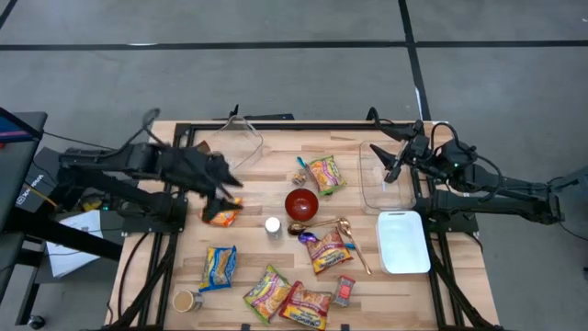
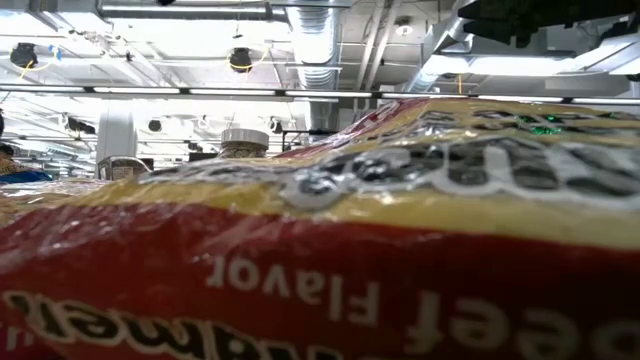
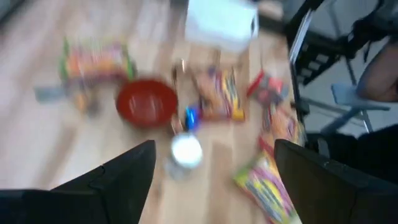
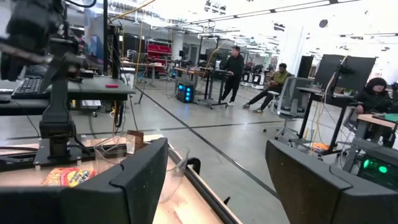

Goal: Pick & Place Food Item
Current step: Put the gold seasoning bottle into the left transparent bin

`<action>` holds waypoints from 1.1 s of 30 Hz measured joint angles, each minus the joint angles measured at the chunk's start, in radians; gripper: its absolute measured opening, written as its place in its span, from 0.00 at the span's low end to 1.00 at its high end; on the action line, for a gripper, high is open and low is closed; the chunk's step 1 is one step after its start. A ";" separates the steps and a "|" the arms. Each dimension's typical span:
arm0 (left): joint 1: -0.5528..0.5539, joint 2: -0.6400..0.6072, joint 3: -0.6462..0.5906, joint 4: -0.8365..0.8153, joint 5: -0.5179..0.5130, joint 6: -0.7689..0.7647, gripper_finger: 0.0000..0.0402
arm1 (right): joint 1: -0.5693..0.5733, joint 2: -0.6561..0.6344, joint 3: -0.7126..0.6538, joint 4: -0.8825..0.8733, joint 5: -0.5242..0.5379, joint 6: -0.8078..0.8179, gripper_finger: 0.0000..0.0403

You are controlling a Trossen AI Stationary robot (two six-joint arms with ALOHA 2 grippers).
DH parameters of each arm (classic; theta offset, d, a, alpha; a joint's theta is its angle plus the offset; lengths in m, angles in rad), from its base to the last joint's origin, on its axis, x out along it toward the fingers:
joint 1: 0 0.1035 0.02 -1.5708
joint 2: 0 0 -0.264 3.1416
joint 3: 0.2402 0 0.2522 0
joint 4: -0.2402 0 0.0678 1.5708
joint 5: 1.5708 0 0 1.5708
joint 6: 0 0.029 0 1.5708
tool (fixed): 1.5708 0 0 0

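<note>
Right against your low camera lies a noodle packet [image 2: 330,250], its red band and upside-down "Flavor" lettering filling most of that frame. From above, you have the wooden desk [image 1: 253,184] across the middle, with a clear container [image 1: 384,175] at upper right and a white tray [image 1: 404,241] just below it. A second clear container [image 1: 234,140] sits at upper left. The left gripper [image 1: 220,188] hovers left of centre, its fingers [image 3: 112,180] spread wide and holding nothing, directly above an orange snack packet [image 1: 223,217]. The right gripper [image 1: 393,158] waits over the right container, fingers [image 4: 140,177] apart and empty. A red bowl [image 1: 301,204] sits mid-frame, a small white-lidded jar [image 1: 273,225] just below and left of it.
</note>
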 joint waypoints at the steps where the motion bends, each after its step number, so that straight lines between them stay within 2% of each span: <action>1: -0.040 0.014 0.014 -0.039 -0.024 -0.066 0.79 | 0.000 0.000 0.000 0.005 -0.006 0.000 0.66; 5: -0.190 0.083 0.072 -0.197 -0.081 -0.323 0.79 | 0.000 -0.001 0.000 0.042 -0.016 0.000 0.66; 9: -0.326 0.160 0.117 -0.289 -0.075 -0.566 0.79 | 0.000 -0.001 0.000 0.074 -0.016 -0.006 0.66; 12: -0.425 0.210 0.140 -0.313 -0.040 -0.744 0.79 | 0.000 -0.001 0.000 0.100 -0.029 -0.008 0.66; 19: -0.663 0.293 0.148 -0.330 -0.038 -1.139 0.79 | 0.000 -0.001 0.020 0.110 -0.103 -0.013 0.66; 24: -0.760 0.351 0.147 -0.329 -0.052 -1.197 0.79 | 0.000 -0.001 0.022 0.125 -0.125 -0.027 0.66; 28: -0.812 0.382 0.147 -0.325 -0.124 -1.155 0.79 | 0.000 -0.001 0.022 0.144 -0.134 -0.027 0.66; 33: -0.852 0.447 0.146 -0.323 -0.130 -1.101 0.79 | 0.000 -0.001 0.022 0.161 -0.148 -0.030 0.66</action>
